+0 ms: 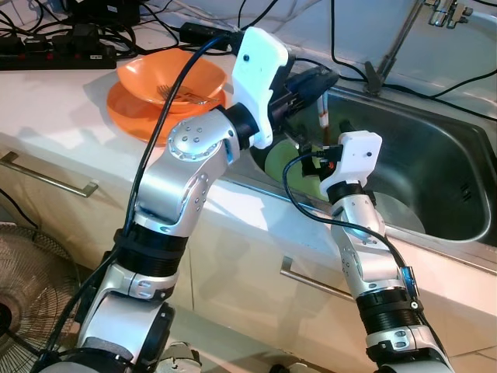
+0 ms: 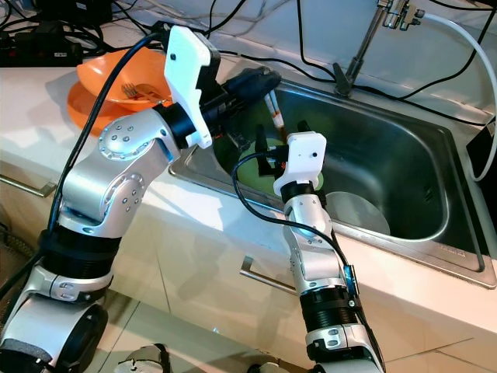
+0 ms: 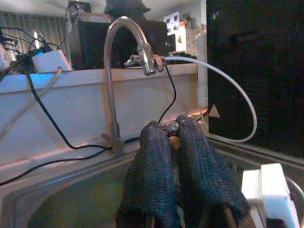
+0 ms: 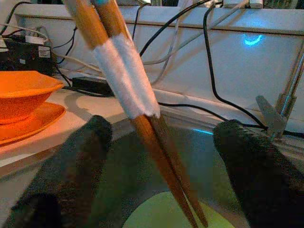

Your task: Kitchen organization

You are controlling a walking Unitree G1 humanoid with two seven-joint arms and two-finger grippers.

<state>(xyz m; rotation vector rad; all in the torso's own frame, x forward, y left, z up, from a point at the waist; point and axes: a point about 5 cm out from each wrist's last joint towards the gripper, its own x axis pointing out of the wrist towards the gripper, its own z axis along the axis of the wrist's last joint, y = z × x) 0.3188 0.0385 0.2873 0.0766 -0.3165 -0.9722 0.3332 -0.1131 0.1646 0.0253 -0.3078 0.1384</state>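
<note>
Currently a pair of chopsticks is being passed between two grippers above the left part of a steel sink.

Far left on the counter, an orange bowl sits on an orange plate, with a fork resting inside the bowl. Black cables and a power strip lie along the far edge.

To the right of the bowl, the left arm bends sharply at the elbow, its wrist raised and pointing right over the sink's left rim. The left gripper has its fingers pressed together on the upper end of the chopsticks. They hang down from it, tilted, brown wood with a white band partway along, above a green plate in the basin.

Just right of that, the right arm reaches forward over the near edge of the sink, forearm roughly level. The right gripper is spread wide, one finger on each side of the chopsticks, touching neither.

To do the handover well, the right fingers probably should close squarely on both sticks below the white band before the left lets go, so neither stick drops into the basin. A slow, centred squeeze looks safest, since the sticks are thin and slanted.

Further right, a pale round dish lies in the basin, and a tap stands at the far rim.
</note>
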